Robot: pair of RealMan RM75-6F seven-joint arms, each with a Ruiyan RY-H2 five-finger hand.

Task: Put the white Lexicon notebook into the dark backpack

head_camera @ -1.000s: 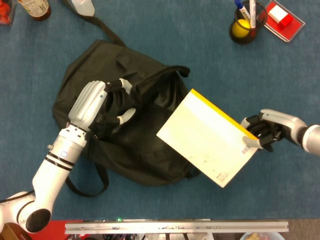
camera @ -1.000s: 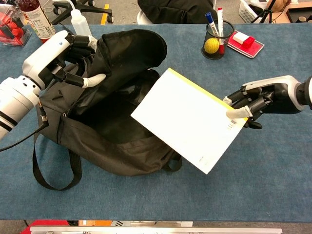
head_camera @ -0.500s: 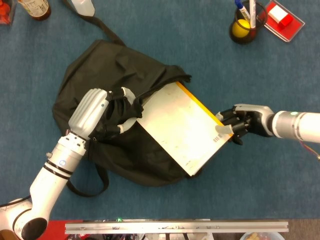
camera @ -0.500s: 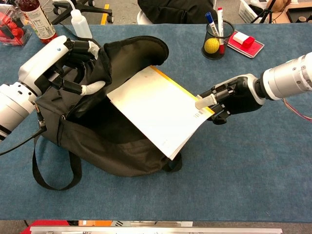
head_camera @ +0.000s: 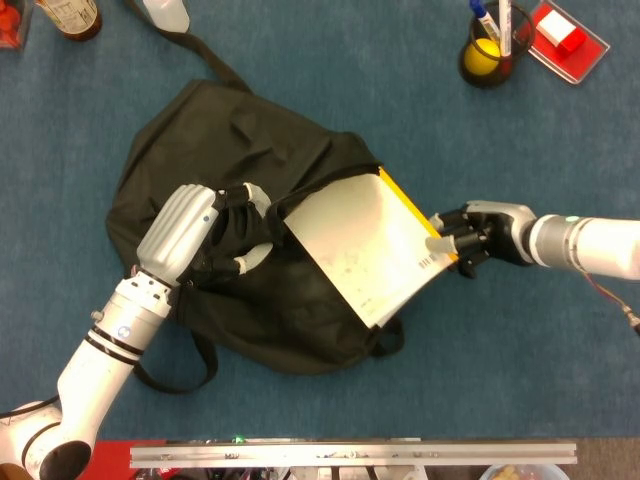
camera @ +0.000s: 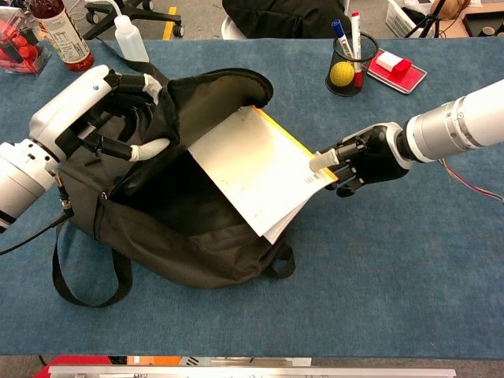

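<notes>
The white notebook (head_camera: 368,246) (camera: 253,173) with a yellow spine is tilted, its left part inside the mouth of the dark backpack (head_camera: 235,150) (camera: 181,244). My right hand (head_camera: 472,233) (camera: 356,160) pinches the notebook's right corner, just outside the bag. My left hand (head_camera: 205,235) (camera: 98,106) grips the upper flap of the backpack's opening and holds it up and apart. The notebook's left edge is hidden by the flap in the head view.
A mesh pen cup (camera: 347,67) (head_camera: 488,50) with markers and a yellow ball stands at the back right beside a red and white box on a tray (camera: 398,69) (head_camera: 566,38). Bottles (camera: 59,31) stand at the back left. A backpack strap (camera: 83,287) loops toward the front left.
My right hand has moved left with the notebook, sliding it from above the bag's right side into the opening. My left hand has kept hold of the flap.
</notes>
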